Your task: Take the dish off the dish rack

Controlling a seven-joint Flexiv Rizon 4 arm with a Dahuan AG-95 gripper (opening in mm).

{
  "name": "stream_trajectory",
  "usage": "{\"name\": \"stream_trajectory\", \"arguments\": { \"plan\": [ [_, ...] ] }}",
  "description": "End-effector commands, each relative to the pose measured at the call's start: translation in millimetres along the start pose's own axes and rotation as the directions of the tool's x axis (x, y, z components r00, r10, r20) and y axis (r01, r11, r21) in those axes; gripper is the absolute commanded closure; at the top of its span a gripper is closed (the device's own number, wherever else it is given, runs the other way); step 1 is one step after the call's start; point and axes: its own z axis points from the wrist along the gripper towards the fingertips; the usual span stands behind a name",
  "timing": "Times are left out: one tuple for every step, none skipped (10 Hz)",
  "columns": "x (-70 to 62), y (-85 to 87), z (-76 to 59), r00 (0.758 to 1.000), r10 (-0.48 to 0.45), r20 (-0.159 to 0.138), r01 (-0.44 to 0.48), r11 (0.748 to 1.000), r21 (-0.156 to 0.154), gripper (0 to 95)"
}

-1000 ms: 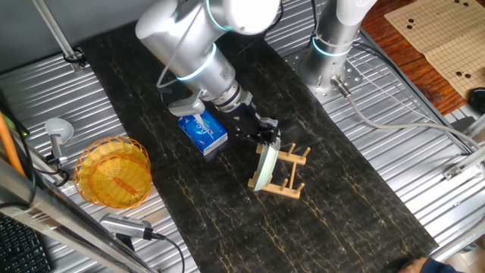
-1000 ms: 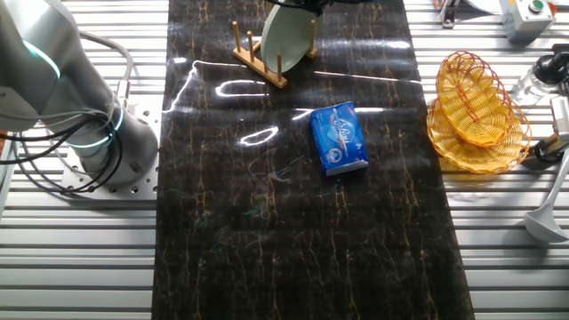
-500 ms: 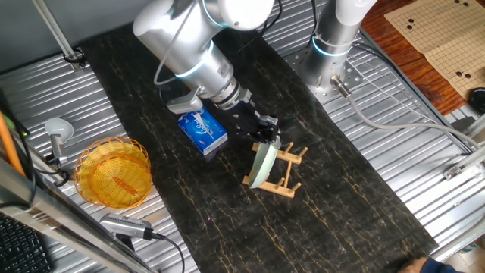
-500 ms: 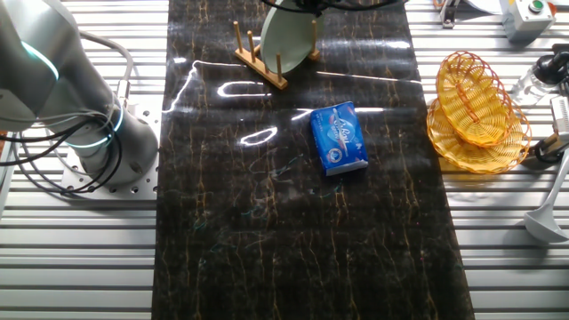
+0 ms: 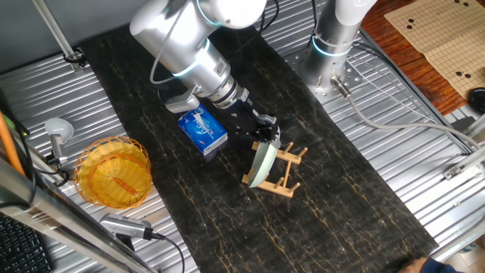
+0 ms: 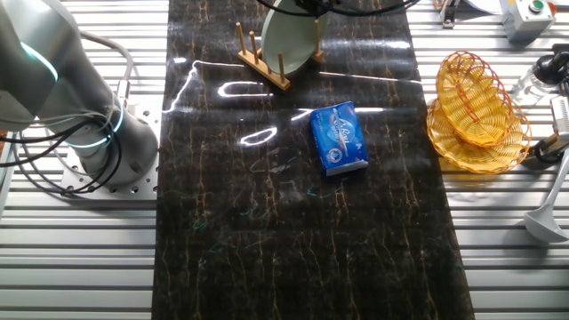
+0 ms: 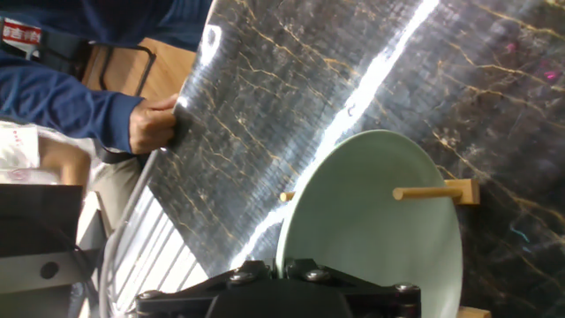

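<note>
The gripper [image 5: 267,135] is pinching the top edge of the dish [image 5: 263,164] so it can be lifting it out of the dish rack [image 5: 283,173] near the middle of the dark mat.

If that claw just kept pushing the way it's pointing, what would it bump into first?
The gripper already sits at the top edge of the dish, so probably the dish itself, then the dish rack beneath. The hand view hides its fingertips.

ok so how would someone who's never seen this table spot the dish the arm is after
Look at the dark marble-patterned mat running down the middle of the metal table, and find the small wooden rack near the gripper. The dish stands on edge in that rack: a plain, pale mint-green round plate, unlike the blue packet or the yellow woven basket nearby.
</note>
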Motion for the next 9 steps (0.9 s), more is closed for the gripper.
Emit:
{"name": "stream_trajectory", "arguments": {
  "plan": [
    [0.0,0.7,-0.2,1.0,0.007,0.0,-0.007,1.0,-0.007,95.0],
    [0.3,0.0,-0.5,1.0,0.007,0.001,-0.007,1.0,-0.008,95.0],
    [1.0,-2.2,-2.2,1.0,0.004,0.0,-0.004,1.0,-0.009,95.0],
    [1.3,-3.8,-3.9,1.0,0.0,-0.002,0.0,1.0,-0.01,95.0],
    [2.5,-8.3,-9.9,1.0,-0.007,-0.008,0.007,1.0,-0.011,95.0],
    [3.1,-10.2,-11.8,1.0,-0.01,-0.01,0.01,1.0,-0.013,95.0],
    [3.9,-11.6,-11.8,1.0,-0.012,-0.009,0.012,1.0,-0.011,95.0],
    [4.6,-14.4,-11.7,1.0,-0.019,-0.009,0.019,1.0,-0.012,95.0],
    [4.7,-16.1,-11.1,1.0,-0.019,-0.011,0.018,1.0,-0.014,95.0]
  ]
}}
